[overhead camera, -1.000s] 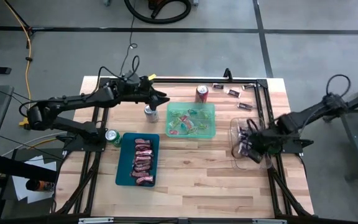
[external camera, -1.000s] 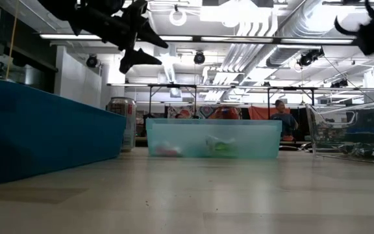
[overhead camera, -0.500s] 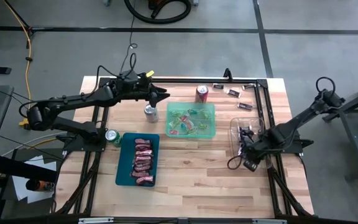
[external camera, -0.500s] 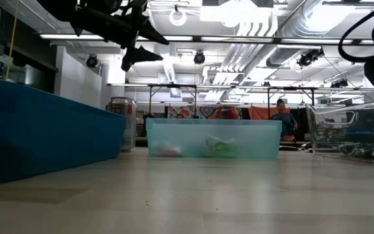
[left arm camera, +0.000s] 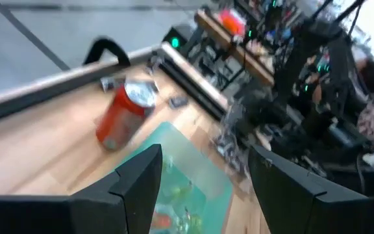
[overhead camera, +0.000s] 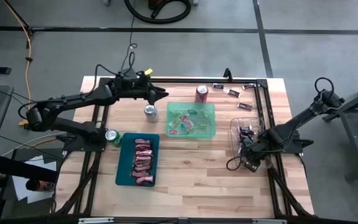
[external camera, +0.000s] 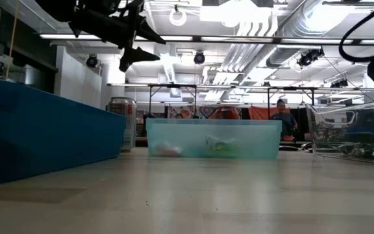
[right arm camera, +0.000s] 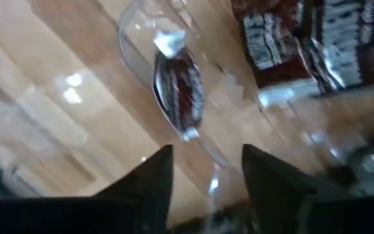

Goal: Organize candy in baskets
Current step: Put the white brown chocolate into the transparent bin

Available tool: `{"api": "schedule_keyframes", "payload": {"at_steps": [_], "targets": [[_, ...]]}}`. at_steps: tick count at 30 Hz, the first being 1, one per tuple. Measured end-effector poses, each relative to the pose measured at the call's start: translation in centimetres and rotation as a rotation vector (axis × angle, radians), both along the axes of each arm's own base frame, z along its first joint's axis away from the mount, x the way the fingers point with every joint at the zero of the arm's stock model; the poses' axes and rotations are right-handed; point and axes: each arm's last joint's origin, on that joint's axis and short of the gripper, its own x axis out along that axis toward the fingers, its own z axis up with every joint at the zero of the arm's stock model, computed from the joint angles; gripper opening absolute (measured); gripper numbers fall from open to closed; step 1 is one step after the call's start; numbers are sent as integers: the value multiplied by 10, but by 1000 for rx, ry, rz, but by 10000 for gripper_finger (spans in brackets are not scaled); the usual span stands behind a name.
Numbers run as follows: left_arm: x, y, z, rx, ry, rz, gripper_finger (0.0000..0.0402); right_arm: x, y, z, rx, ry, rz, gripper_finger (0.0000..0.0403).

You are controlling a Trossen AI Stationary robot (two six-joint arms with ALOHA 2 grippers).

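Note:
Three baskets stand on the wooden table. The dark teal one (overhead camera: 120, 168) holds red and pink candy (overhead camera: 143, 160). Mixed bright candy lies in the light green one (overhead camera: 169, 121). The clear one (overhead camera: 234, 130) at the right holds dark candy (right arm camera: 291, 39). My right gripper (overhead camera: 246, 157) hangs open over the clear basket's near end, pointing steeply down. Just beyond its fingers a dark candy (right arm camera: 179, 91) lies flat in the basket's rounded corner. My left gripper (overhead camera: 163, 95) is open, high above the table's far left part, with nothing between its fingers.
A red can (overhead camera: 202, 93), a silver can (overhead camera: 150, 112) and a green can (overhead camera: 112, 135) stand around the baskets. Loose dark candies (overhead camera: 233, 93) lie near the far right corner, beside a black frame rail (overhead camera: 267, 112). A person is in the room beyond the table.
My right gripper has sunk toward the near end of the clear basket and tipped more steeply down.

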Motion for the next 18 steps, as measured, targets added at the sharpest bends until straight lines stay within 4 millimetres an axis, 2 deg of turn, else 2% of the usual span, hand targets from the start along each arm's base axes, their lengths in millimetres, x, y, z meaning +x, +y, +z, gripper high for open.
{"api": "schedule_keyframes", "payload": {"at_steps": [4,7,11,15,18], "targets": [[-17,8,13,32,-42,54,216,-2,-1,23,-35,46,0,218],[-34,15,24,63,-63,118,216,-1,-4,48,-103,-13,-57,225],[-55,30,43,42,29,270,216,2,-16,82,-312,-171,-227,226],[-71,55,57,1,254,442,214,14,-31,102,-425,-344,-415,226],[-80,82,49,-35,521,588,207,27,-42,108,-433,-429,-477,226]]}}
